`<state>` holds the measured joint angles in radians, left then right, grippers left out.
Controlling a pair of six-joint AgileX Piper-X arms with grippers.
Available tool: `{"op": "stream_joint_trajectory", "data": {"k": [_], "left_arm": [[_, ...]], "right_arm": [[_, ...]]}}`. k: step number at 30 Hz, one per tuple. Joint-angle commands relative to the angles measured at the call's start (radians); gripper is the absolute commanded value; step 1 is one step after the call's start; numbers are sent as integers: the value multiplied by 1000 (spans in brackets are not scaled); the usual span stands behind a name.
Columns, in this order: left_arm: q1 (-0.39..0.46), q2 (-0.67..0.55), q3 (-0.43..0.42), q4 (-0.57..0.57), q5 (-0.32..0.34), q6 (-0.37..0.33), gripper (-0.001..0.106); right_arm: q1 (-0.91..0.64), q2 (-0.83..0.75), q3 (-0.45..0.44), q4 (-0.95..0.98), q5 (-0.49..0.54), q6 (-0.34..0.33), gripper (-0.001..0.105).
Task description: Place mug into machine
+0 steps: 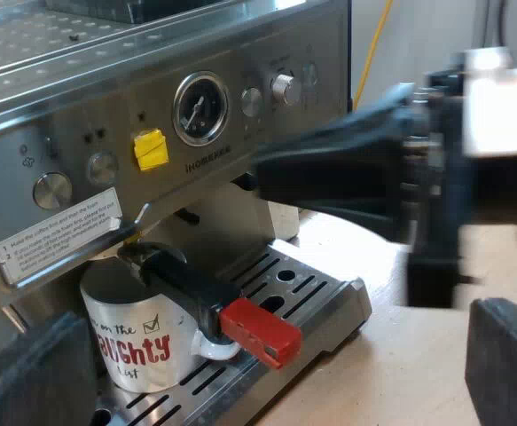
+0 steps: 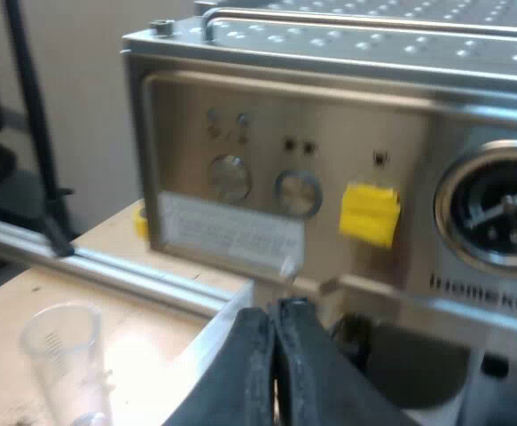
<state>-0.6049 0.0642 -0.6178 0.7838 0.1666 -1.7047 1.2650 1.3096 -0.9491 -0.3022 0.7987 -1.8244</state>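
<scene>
A white mug (image 1: 138, 346) with red lettering stands on the drip tray (image 1: 329, 302) of the espresso machine (image 1: 81, 115), right under the locked metal holder. The holder's dark handle (image 1: 183, 280) juts out over the mug and ends in red (image 1: 260, 331). My left gripper (image 1: 271, 355) is open, its fingers spread wide before the mug and tray, touching neither. My right gripper (image 1: 329, 173) hangs in front of the machine's panel near the knobs. In its own view the right gripper (image 2: 276, 319) is shut with nothing in it, pointing at the machine (image 2: 329, 115) below the yellow tag (image 2: 369, 213).
A clear measuring glass (image 2: 63, 355) stands on the wooden table (image 2: 143, 337) beside the machine. A metal rail (image 2: 107, 266) runs along the table near it. The pressure gauge (image 1: 200, 108) and several knobs line the panel.
</scene>
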Motion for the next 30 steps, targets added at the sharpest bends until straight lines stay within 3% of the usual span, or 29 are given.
{"op": "stream_joint_trajectory", "data": {"k": [1, 10, 30], "left_arm": [[-5, 3, -8, -3, 4, 1, 85], [-5, 3, -10, -3, 4, 1, 85], [-5, 3, -10, -3, 4, 1, 85]], "right_arm": [[-37, 43, -61, -7, 6, -14, 0], [-120, 148, -147, -7, -6, -14, 0], [-283, 178, -149, 2, -46, 11, 0]]}}
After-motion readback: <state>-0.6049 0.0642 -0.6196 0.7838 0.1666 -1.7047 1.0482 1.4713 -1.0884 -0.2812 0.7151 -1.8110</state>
